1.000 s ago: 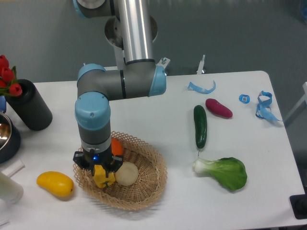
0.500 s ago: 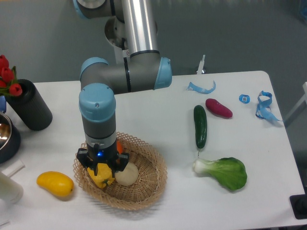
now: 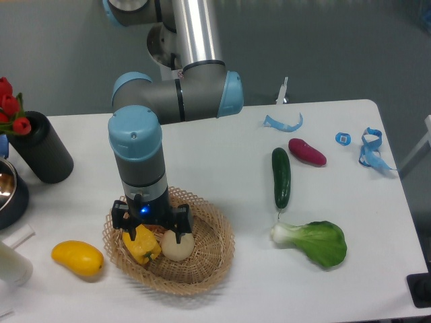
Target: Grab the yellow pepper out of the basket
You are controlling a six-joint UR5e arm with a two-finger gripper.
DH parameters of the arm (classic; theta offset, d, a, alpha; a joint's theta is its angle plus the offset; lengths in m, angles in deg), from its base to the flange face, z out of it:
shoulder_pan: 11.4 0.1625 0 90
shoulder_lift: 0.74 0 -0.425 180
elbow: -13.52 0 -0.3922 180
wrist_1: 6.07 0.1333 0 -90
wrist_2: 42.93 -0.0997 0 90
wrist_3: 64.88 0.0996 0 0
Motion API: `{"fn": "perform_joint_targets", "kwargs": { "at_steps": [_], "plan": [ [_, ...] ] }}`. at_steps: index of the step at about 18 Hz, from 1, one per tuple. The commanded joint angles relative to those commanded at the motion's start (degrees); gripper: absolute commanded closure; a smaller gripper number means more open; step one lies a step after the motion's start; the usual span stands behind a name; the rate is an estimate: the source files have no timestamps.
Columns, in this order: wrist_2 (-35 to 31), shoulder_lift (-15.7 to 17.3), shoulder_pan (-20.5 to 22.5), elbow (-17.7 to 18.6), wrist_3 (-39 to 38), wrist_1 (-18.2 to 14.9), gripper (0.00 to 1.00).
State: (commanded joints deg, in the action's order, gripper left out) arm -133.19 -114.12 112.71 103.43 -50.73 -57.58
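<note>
The yellow pepper [image 3: 141, 244] is lumpy with a short greenish stem and lies in the left part of the round tan wicker basket [image 3: 209, 252]. My gripper [image 3: 153, 234] hangs straight down over the basket, just above the pepper and slightly to its right. Its jaws stand spread apart, and nothing is held between them. The pepper's top edge is partly covered by the left finger [image 3: 125, 225]. A pale round vegetable [image 3: 178, 247] lies beside the pepper under the right finger. A sliver of an orange fruit [image 3: 163, 231] shows behind the gripper.
A smooth yellow mango-like fruit [image 3: 77, 258] lies left of the basket. A cucumber [image 3: 281, 177], a purple sweet potato [image 3: 307, 151] and a bok choy [image 3: 316, 241] lie to the right. A black cylinder [image 3: 44, 148] with red flowers and a metal bowl [image 3: 8, 192] stand at the far left.
The gripper has shifted slightly right and risen a little, and its jaws now look wider apart. The pepper stays in the basket, now more exposed at the lower left of the gripper.
</note>
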Motion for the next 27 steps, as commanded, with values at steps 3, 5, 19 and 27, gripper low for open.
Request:
{"fn": "perform_joint_targets", "kwargs": {
  "at_steps": [3, 5, 19, 27],
  "plan": [
    [-0.35, -0.09, 0.00, 0.00, 0.00, 0.26, 0.00],
    [-0.35, -0.44, 0.00, 0.26, -0.09, 0.44, 0.00],
    [-0.70, -4.30, -1.58, 1.41, -12.03, 0.70, 0.00],
    [-0.88, -5.63, -2.37, 0.18, -15.82, 0.97, 0.00]
  ]
}}
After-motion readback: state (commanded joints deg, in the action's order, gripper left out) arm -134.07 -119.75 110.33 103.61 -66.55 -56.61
